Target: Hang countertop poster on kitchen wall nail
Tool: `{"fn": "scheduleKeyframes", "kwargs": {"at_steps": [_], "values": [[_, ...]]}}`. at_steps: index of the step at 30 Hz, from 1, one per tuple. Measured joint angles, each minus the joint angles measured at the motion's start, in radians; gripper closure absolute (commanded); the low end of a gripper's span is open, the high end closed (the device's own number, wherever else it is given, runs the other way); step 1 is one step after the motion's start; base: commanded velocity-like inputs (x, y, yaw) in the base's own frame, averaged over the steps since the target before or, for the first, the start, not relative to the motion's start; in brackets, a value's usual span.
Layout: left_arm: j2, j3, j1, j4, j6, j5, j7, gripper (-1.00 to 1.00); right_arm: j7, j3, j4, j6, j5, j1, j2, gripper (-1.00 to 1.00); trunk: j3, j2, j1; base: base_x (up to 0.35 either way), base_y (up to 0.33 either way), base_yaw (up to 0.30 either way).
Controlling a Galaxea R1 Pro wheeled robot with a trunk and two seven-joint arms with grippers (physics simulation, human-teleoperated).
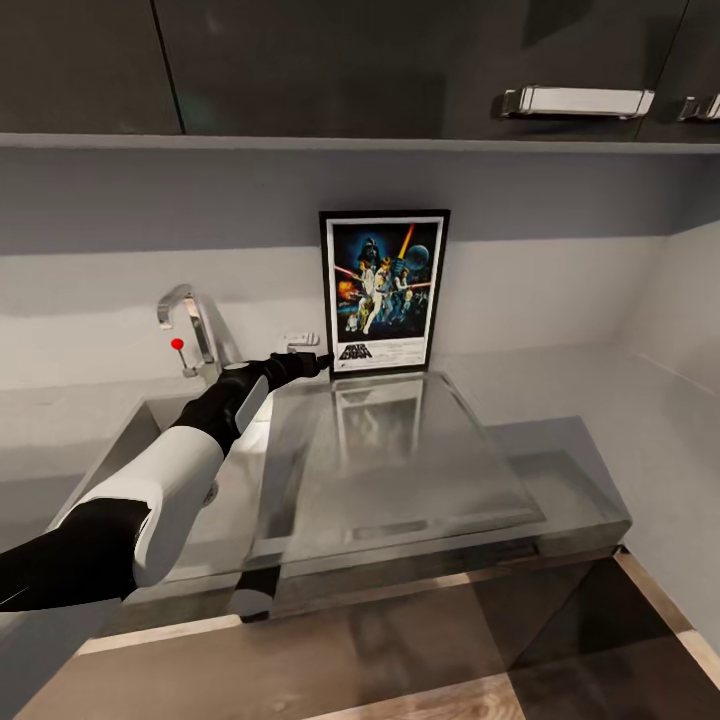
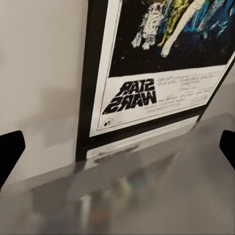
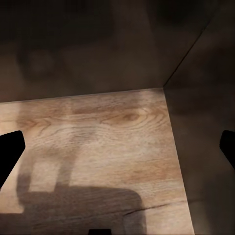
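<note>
The portrait Star Wars poster (image 1: pixel 384 292) with a thin black frame, a white inner border and colourful figures on dark blue stands upright at the back of the smooth, slightly reflective grey desk (image 1: pixel 620 430), leaning against the pale grey wall (image 1: pixel 560 270). Its mirror image shows faintly on the glossy surface in front of it. To the poster's left an inset steel sink (image 1: pixel 150 440) sits in the desk, with a curved chrome tap (image 1: pixel 190 320) and a small red-knobbed lever (image 1: pixel 178 345) behind it. Dark cabinets (image 1: pixel 400 60) with a brushed metal handle (image 1: pixel 578 100) hang above.

The left arm — white and black — reaches over the sink, and the left end effector (image 1: pixel 318 362) is at the lower left corner of the poster's frame; the head view does not make clear whether it touches. In the left wrist view the poster (image 2: pixel 156 63) is close ahead, its logo and lower border plainly readable, and the two black fingertips (image 2: pixel 11 152) stand far apart at the picture's edges, so the end effector is spread wide with nothing between them.

In the right wrist view the right end effector's fingertips (image 3: pixel 10 156) are likewise wide apart and hold nothing — below them lies pale wood floor (image 3: pixel 107 147) beside a dark cabinet face (image 3: pixel 205 147).
</note>
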State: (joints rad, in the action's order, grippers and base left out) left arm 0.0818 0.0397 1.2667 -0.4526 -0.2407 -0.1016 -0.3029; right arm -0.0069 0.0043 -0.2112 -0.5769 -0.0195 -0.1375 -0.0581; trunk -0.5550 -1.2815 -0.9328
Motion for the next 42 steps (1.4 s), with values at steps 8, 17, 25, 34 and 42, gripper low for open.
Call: {"fn": "scheduleKeyframes", "kwargs": {"at_steps": [8, 17, 25, 34, 42], "values": [[0.0, 0.0, 0.0, -0.001, 0.0, 0.0, 0.001, -1.0, 0.0, 0.0, 0.0, 0.0, 0.0, 0.0, 0.0, -1.0, 0.0, 0.0, 0.0, 0.049, 0.0, 0.0], [0.003, 0.013, 0.0, -0.003, -0.005, -0.001, 0.0, -1.0, 0.0, 0.0, 0.0, 0.001, 0.0, 0.0, 0.0, -1.0, -0.012, 0.0, 0.0, 0.003, 0.0, 0.0], [0.016, 0.018, 0.0, -0.056, -0.009, 0.001, 0.006, -1.0, 0.0, 0.001, 0.0, 0.003, 0.0, 0.0, 0.001, -1.0, -0.024, 0.0, 0.0, 0.0, 0.0, 0.0], [0.018, 0.017, 0.068, -0.072, -0.011, -0.069, 0.225, -1.0, 0.0, 0.001, 0.0, 0.003, 0.0, 0.0, 0.0, -1.0, -0.039, 0.0, 0.0, 0.0, 0.0, 0.0], [0.021, 0.016, 0.074, -0.101, -0.01, -0.091, 0.236, -1.0, 0.0, 0.001, 0.0, 0.003, 0.0, 0.0, 0.0, -1.0, -0.052, 0.0, 0.0, 0.0, 0.0, 0.0]]}}
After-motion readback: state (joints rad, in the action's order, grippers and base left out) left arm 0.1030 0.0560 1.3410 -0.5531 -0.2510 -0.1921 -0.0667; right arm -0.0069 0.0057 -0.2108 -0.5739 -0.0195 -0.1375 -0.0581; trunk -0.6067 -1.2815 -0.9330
